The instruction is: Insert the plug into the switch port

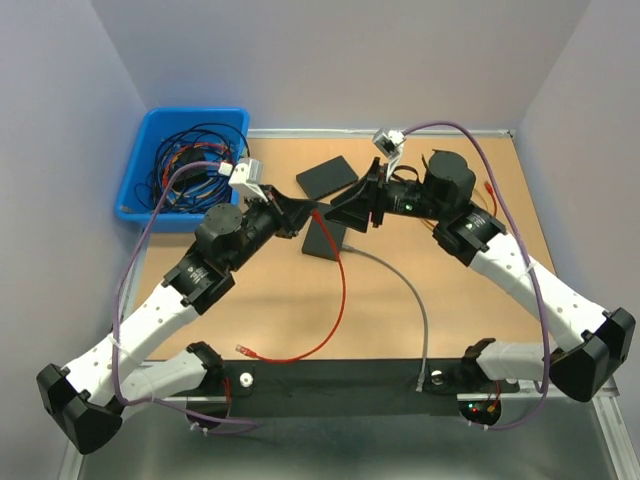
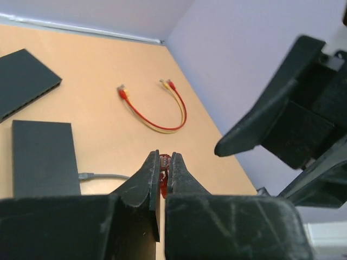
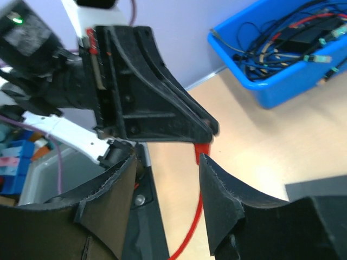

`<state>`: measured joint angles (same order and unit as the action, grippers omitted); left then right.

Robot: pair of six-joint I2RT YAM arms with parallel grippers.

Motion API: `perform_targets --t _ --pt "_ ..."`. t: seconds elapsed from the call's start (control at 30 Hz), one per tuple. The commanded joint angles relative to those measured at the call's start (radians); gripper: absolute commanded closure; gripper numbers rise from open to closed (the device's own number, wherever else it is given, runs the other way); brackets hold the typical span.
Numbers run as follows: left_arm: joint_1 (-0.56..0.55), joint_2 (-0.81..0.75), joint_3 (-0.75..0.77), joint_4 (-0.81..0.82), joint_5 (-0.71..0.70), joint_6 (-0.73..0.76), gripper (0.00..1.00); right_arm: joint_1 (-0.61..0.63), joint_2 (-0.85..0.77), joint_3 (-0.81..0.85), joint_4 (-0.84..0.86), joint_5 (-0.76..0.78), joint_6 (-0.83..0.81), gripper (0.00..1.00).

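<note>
Seemingly a hand-over: left gripper (image 2: 164,162) is pinched tight on the red plug (image 3: 201,147), held above the table; right gripper (image 3: 167,158) stands parted beside it, holding nothing. Next, I judge: pass the plug to the right gripper, then bring it to a free port — ports unseen here.

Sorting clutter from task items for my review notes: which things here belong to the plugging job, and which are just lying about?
Job: red cable, its plug pinched in the shut left hand; near switch; open right hand.
Lying about: blue bin of cables; far switch; grey cable; short red and yellow cables.
</note>
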<state>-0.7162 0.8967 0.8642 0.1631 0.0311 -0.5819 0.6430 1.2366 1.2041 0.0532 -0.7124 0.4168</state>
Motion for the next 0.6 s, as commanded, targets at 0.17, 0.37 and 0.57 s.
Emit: perform_targets --t 0.17,0.37,0.57 --pt "0.000 0.050 0.217 -0.240 -0.149 -0.142 1.00 0.058 0.023 0.140 -0.331 0.274 -0.253 0.49" --pt "-0.006 0.068 0.225 -0.238 -0.148 -0.173 1.00 0.099 0.056 0.178 -0.337 0.317 -0.253 0.52" --pt "-0.012 0.079 0.214 -0.229 -0.145 -0.180 1.00 0.162 0.107 0.206 -0.335 0.376 -0.266 0.55"
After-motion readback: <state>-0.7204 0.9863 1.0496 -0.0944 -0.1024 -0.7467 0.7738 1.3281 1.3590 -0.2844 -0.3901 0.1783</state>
